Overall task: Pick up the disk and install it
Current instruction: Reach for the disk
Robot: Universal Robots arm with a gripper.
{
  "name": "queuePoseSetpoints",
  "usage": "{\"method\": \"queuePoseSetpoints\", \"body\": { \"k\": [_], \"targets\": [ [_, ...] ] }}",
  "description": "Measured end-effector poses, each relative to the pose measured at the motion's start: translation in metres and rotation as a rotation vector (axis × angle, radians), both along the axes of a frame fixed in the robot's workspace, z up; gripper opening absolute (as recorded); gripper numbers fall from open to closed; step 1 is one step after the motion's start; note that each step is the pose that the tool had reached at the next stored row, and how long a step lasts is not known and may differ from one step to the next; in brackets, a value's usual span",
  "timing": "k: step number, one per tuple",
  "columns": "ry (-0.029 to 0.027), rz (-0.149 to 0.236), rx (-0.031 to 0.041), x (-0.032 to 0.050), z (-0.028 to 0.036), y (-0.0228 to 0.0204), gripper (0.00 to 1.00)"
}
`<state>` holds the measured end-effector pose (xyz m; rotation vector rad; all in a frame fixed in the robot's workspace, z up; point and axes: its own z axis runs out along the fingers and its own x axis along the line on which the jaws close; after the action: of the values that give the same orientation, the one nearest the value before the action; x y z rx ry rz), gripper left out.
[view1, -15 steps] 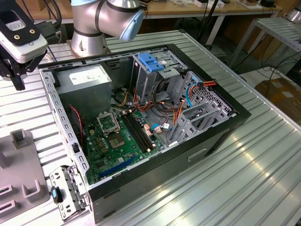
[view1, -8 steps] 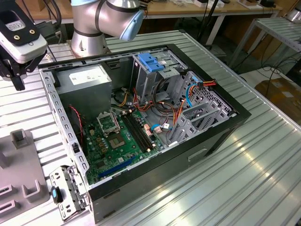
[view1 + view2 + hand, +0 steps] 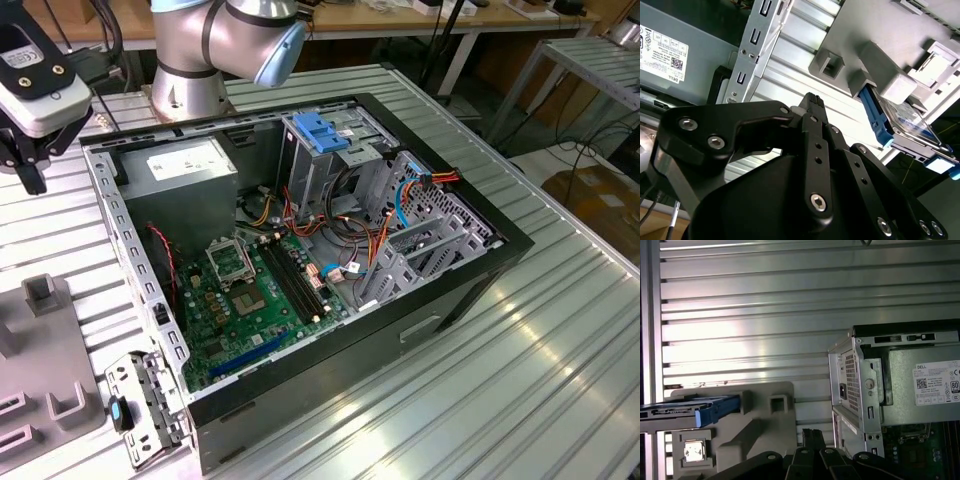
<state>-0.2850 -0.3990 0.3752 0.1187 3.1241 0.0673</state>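
The disk [image 3: 907, 122] is a silver drive in a blue carrier frame, standing on edge in a slot of a grey fixture [image 3: 875, 30]. In the first wrist view the disk [image 3: 687, 411] lies edge-on with its blue end toward the fixture [image 3: 767, 422] middle. My gripper [image 3: 35, 178] hangs at the exterior view's far left, above the ribbed table and beside the open computer case [image 3: 500, 250]. Both wrist views show its black fingertips [image 3: 812, 100] closed together with nothing between them, apart from the disk. The gripper [image 3: 811, 433] points down at the fixture's edge.
Inside the case are a green motherboard [image 3: 250, 290], a grey power-supply box [image 3: 190, 165], a metal cage with a blue cap [image 3: 320, 130] and loose cables [image 3: 400, 200]. A small metal bracket [image 3: 145, 405] lies by the case's front corner. The arm's base [image 3: 190, 70] stands behind.
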Motion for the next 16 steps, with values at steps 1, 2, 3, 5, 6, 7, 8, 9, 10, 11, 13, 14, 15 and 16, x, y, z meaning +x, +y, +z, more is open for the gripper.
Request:
{"method": "queuePoseSetpoints", "body": {
  "k": [1,2,3,5,6,7,8,9,10,11,13,14,15,16],
  "targets": [
    [0.0005,0.000,0.0000,-0.0006,-0.0002,0.0000,0.11],
    [0.0014,0.000,-0.0001,-0.0013,-0.0004,0.0000,0.11],
    [0.0018,0.000,-0.0001,-0.0019,-0.0006,0.0000,0.11],
    [0.0026,0.000,-0.0001,-0.0029,-0.0009,0.0000,0.11],
    [0.0031,0.000,0.0000,-0.0034,-0.0011,0.0000,0.11],
    [0.0042,0.000,-0.0001,-0.0042,-0.0015,0.0000,0.11],
    [0.0054,0.000,-0.0002,-0.0048,-0.0017,0.0000,0.11],
    [0.0060,0.000,-0.0002,-0.0050,-0.0018,0.0000,0.11],
    [0.0067,0.000,-0.0002,-0.0053,-0.0020,0.0000,0.11],
    [0.0075,0.000,-0.0002,-0.0057,-0.0022,0.0000,0.11],
    [0.0087,0.000,-0.0001,-0.0063,-0.0027,0.0000,0.11],
    [0.0093,0.000,-0.0001,-0.0066,-0.0029,0.0000,0.11],
    [0.0101,0.000,-0.0001,-0.0070,-0.0031,0.0000,0.11],
    [0.0107,0.000,-0.0001,-0.0073,-0.0033,0.0000,0.11]
  ]
}}
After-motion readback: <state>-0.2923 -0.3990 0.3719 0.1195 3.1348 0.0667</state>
